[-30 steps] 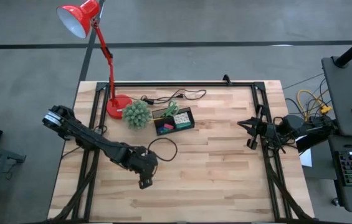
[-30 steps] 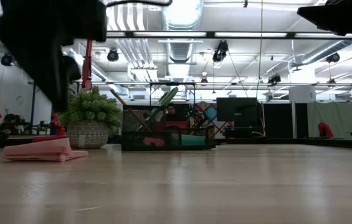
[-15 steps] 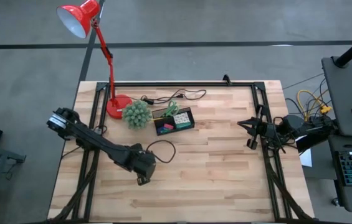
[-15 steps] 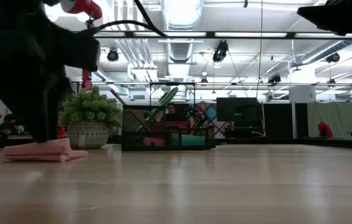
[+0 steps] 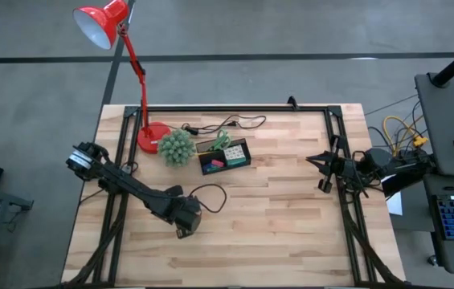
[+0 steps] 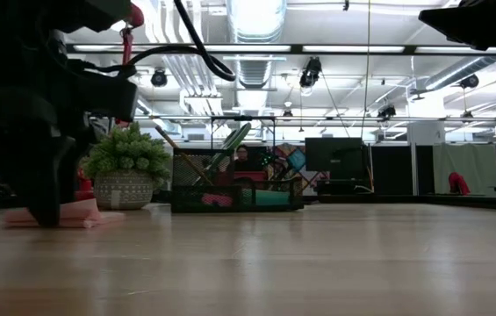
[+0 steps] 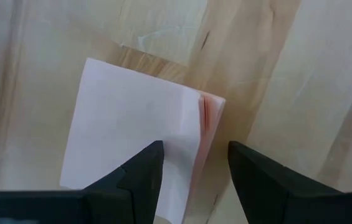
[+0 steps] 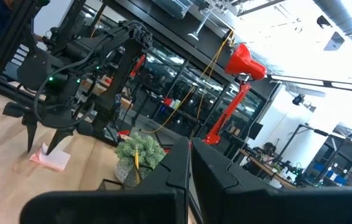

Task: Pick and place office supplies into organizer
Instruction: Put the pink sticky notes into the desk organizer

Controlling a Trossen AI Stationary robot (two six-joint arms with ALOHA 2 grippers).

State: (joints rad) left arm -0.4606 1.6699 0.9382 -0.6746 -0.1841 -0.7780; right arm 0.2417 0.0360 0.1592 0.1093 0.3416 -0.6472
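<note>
The left gripper (image 7: 191,168) points straight down over the pink pad (image 7: 132,140), fingers spread astride one edge, tips at the table (image 5: 291,217). Open wood lies all around. Farther back sits the organizer (image 5: 224,156). The right gripper (image 5: 324,171), pressed together, waits at the right edge.

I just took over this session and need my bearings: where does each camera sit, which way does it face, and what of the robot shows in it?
High: overhead, straight down; both arms, organizer.
Low: table height, level across; left arm over the sticky-note pad.
Left wrist: looks down on the pad; left gripper open, straddling its edge.
Right wrist: from the table's right edge, faces left arm; right gripper shut.
Shared: pad in low and both wrist views.
</note>
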